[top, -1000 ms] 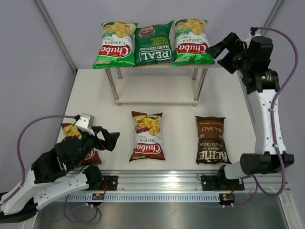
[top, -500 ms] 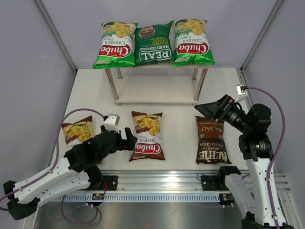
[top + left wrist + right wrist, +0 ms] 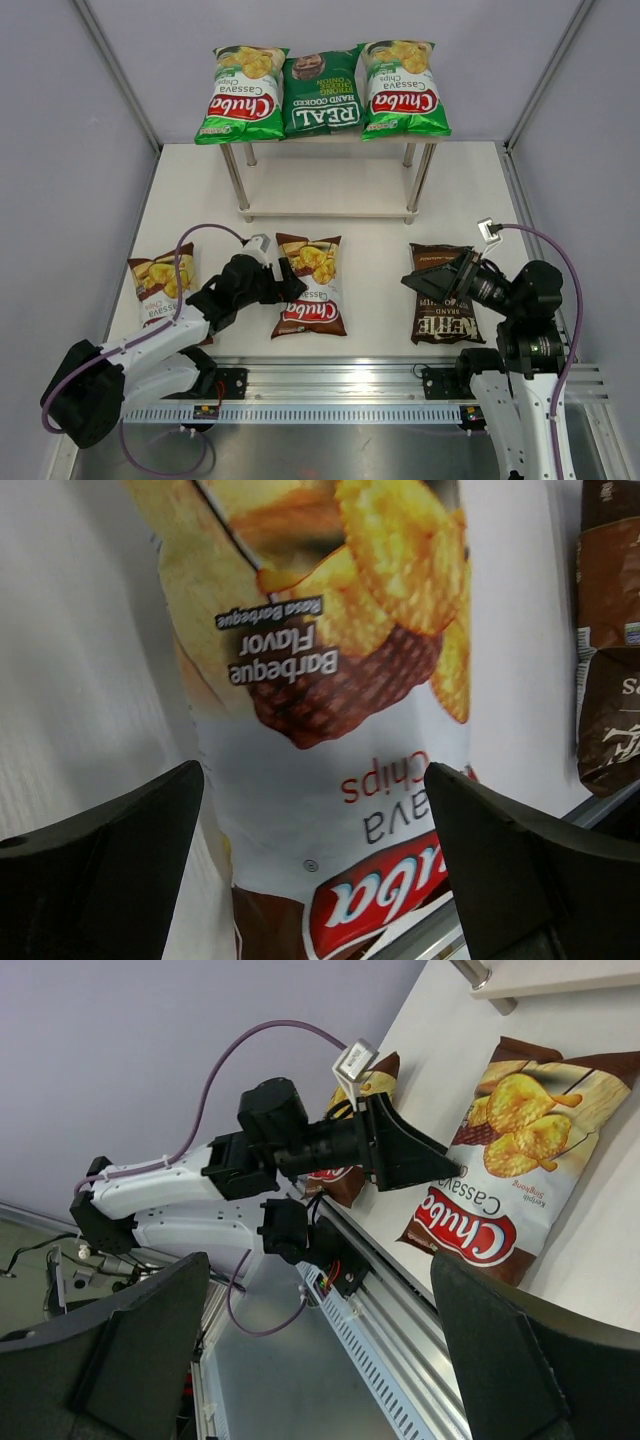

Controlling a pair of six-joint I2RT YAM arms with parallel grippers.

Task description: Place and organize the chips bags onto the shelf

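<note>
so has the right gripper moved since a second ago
Yes. The right gripper swung from beside the shelf's right end back toward its own base, and now hangs open over the Kettle bag's far end.

There are 2 light-green Chuba bags point(image 3: 240, 93) point(image 3: 403, 88), 2 brown Chuba bags point(image 3: 310, 285) point(image 3: 152, 280), 1 REAL point(image 3: 322, 92), 1 Kettle point(image 3: 445, 322) and 1 shelf point(image 3: 330, 190).

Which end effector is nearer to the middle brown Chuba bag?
Left. The left end effector is at the left edge of the middle brown Chuba bag; the right end effector is above the Kettle bag.
</note>
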